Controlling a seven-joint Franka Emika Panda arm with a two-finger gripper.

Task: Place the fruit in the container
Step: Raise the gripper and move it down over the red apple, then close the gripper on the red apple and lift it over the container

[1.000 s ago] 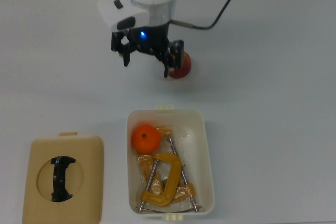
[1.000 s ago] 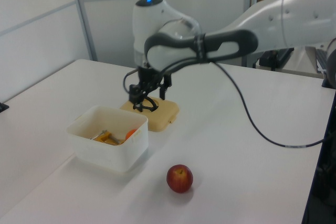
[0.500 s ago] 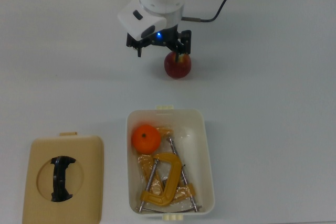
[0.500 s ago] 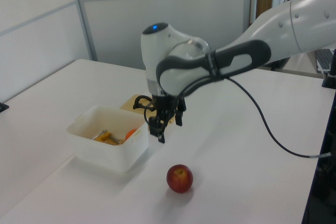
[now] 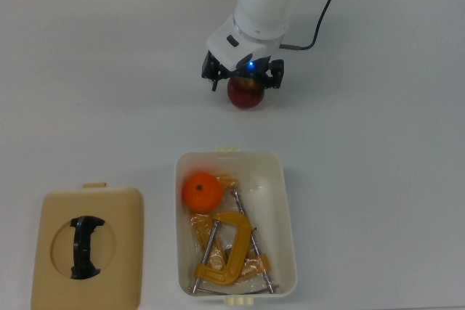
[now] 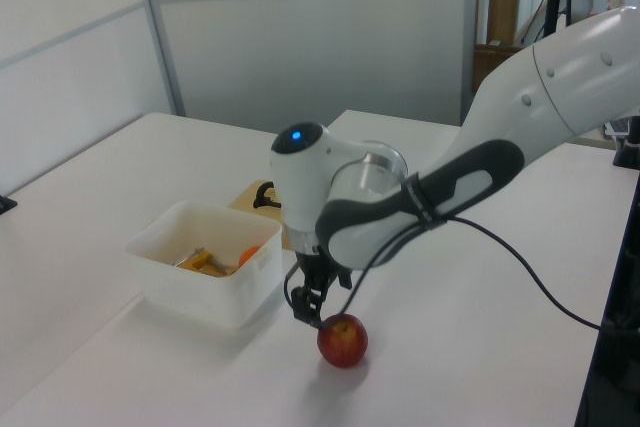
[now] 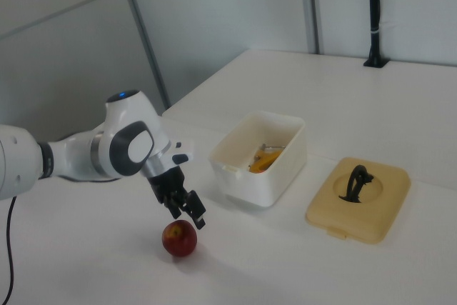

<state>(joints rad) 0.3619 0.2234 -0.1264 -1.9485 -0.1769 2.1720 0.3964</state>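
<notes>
A dark red apple (image 5: 247, 96) lies on the white table, beyond the container's far short end in the top view. My gripper (image 5: 245, 80) hangs directly above the apple, open, its fingers spread to either side of the apple's top and holding nothing. In the left view the gripper (image 6: 310, 315) is just above the apple (image 6: 343, 341); the right view shows the gripper (image 7: 188, 217) and the apple (image 7: 179, 238) the same way. The orange fruit (image 5: 202, 192) lies inside the cream-white container (image 5: 287, 215).
Yellow-orange C-clamps (image 5: 227, 250) lie in the container beside the orange. A tan lid (image 5: 87, 247) with a black handle rests flat on the table at the top view's lower left. A black cable (image 5: 320, 16) trails from the arm.
The gripper has swung from the top view's left to a spot right over the apple and come down close to it. Apple, orange, container and lid have stayed put.
</notes>
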